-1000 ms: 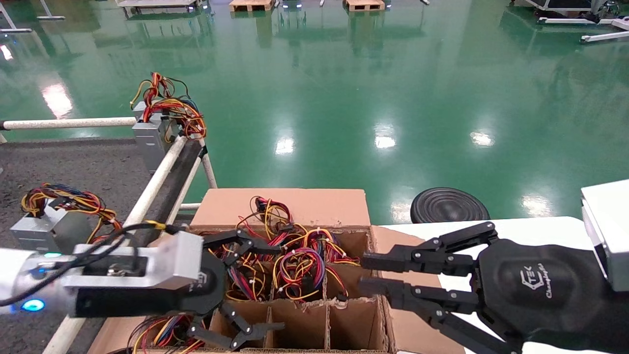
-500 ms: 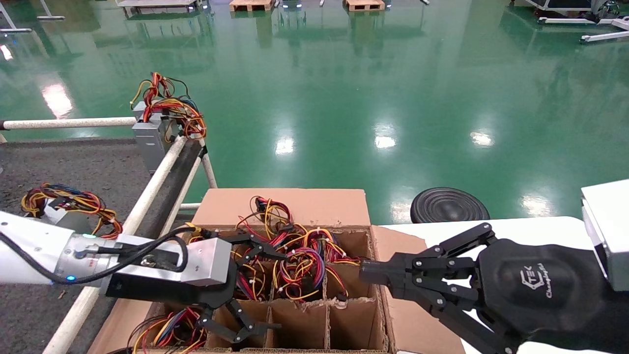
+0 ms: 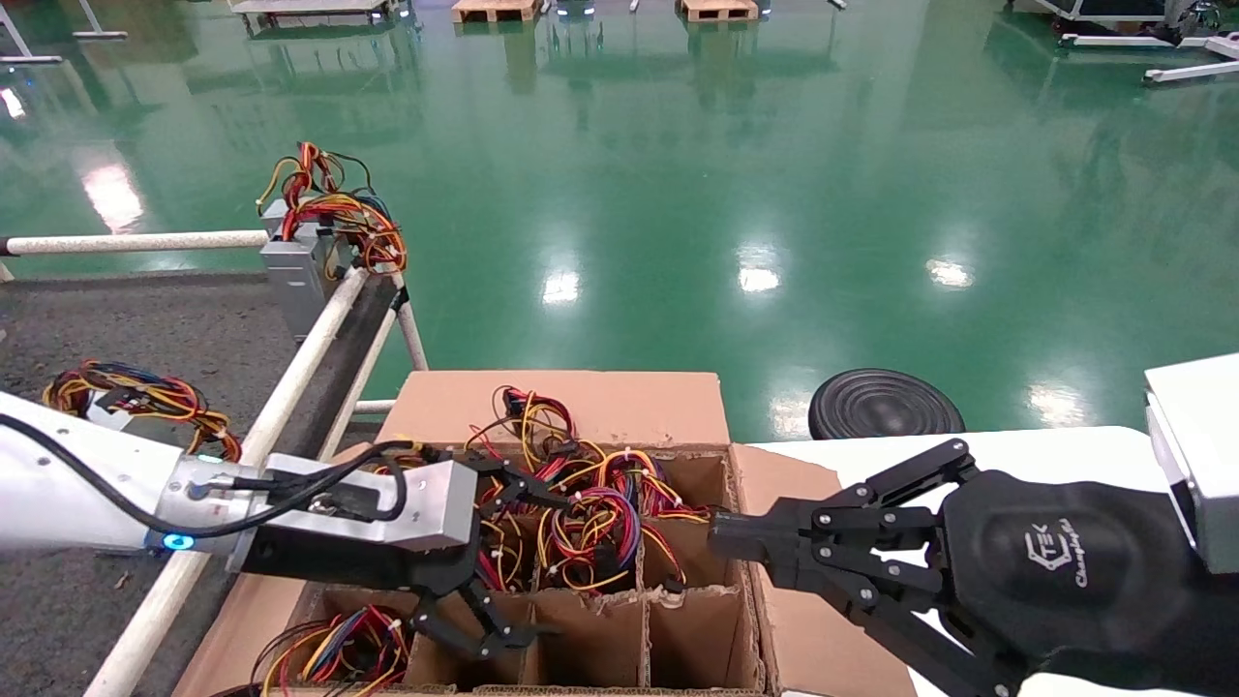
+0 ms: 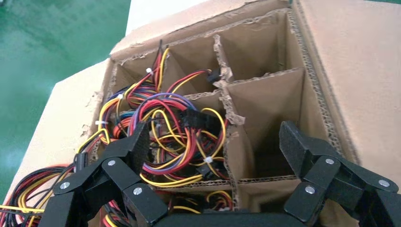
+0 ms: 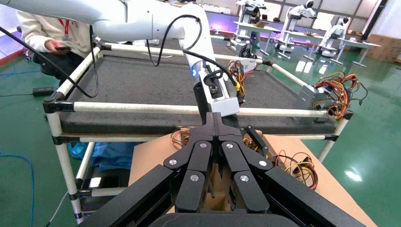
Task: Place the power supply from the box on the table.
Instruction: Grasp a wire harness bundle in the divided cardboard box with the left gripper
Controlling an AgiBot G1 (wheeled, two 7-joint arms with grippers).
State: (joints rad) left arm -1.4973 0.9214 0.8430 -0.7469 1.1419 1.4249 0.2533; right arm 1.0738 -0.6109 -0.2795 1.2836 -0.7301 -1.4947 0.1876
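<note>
So we've got the left gripper (image 3: 513,561) hanging over the box (image 3: 600,407) with its fingers spread wide, holding nothing, one finger (image 4: 125,151) sitting right beside the wire bundle and the other (image 4: 302,151) over an empty cell. The power supply (image 3: 586,528) we're after is down in a middle cell of the cardboard grid; we mostly just see its loop of red, yellow, purple and black wires (image 4: 175,137) spilling up over the dividers, and the metal body itself is hidden under all that. The bundle sits just ahead of the left gripper's fingertips, near but not clearly touching from what we can tell. More wire tangles fill the far cells and the near-left corner cell (image 3: 334,649). The right gripper (image 3: 721,542) is parked at the right edge of the box, above the flap, fingers (image 5: 215,127) pressed together with nothing between them. Off to the left is the dark grey desk (image 3: 174,319) with white tube rails, and it's got two other grey units on it: one at the far corner (image 3: 300,266) with a messy orange-yellow wire bundle on top, and another (image 3: 126,392) closer in, mostly hidden behind the left arm.
</note>
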